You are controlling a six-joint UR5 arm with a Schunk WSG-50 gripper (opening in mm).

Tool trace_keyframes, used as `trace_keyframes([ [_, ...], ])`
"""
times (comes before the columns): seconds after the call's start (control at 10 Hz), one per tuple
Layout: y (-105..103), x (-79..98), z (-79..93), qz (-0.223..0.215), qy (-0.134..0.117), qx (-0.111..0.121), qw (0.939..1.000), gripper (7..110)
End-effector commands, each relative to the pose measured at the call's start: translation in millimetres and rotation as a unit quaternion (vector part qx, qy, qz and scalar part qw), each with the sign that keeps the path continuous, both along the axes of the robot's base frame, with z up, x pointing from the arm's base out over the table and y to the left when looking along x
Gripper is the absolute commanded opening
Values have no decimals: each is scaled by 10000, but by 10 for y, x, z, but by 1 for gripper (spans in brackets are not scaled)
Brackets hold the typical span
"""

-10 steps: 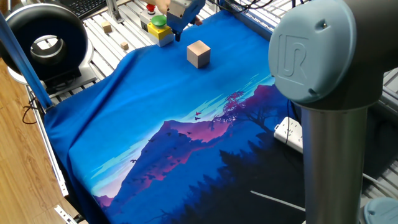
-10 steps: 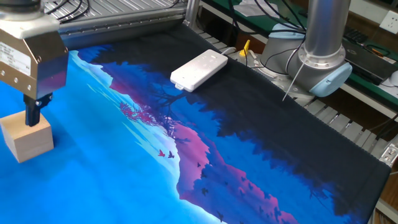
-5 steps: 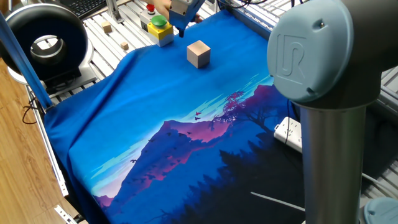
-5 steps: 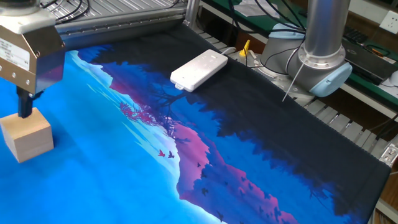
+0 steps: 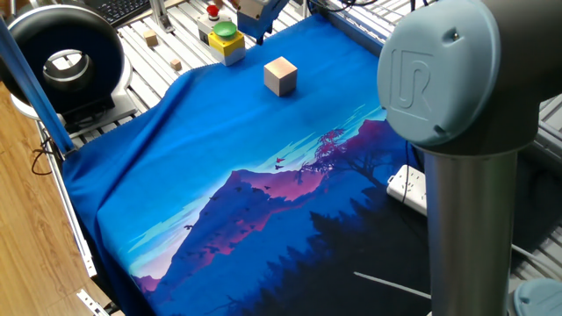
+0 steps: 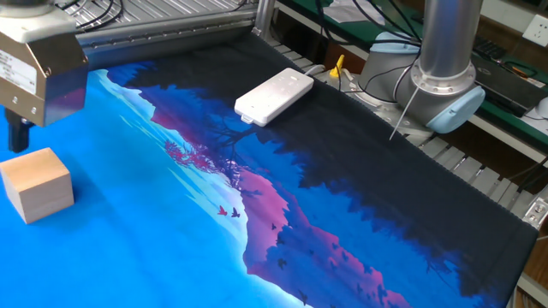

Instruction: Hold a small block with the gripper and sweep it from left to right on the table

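Note:
The small block (image 5: 280, 75) is a light tan wooden cube that stands alone on the light-blue part of the cloth-covered table (image 5: 219, 158). In the other fixed view the block (image 6: 36, 184) sits at the left edge on the table (image 6: 154, 214). My gripper (image 5: 260, 33) hangs at the top of the frame, above and behind the block and clear of it. In the other fixed view the gripper (image 6: 17, 139) hovers just above the block's far side, with its dark fingers close together and nothing between them.
A yellow box with a green button (image 5: 225, 42) stands just behind the block beside tiny wooden cubes (image 5: 150, 38). A black ring-shaped device (image 5: 61, 57) sits at the left. A white power strip (image 6: 274, 96) lies on the dark cloth. The arm's column (image 6: 445, 68) stands at the right.
The gripper has barely moved. The block has not moved.

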State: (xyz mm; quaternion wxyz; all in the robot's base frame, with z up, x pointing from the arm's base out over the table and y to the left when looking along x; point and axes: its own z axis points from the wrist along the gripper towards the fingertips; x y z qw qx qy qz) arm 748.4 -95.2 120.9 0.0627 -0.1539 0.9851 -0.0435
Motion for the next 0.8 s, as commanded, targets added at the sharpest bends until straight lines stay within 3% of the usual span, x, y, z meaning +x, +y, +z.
trace_keyframes([
  [0.0,-37,-81,17,-815,97,17,9966,7],
  [0.2,73,-194,-24,-1376,347,276,9895,7],
  [0.3,99,-177,-37,-1629,325,371,9854,7],
  [0.7,40,-91,-66,-1581,164,363,9866,7],
])
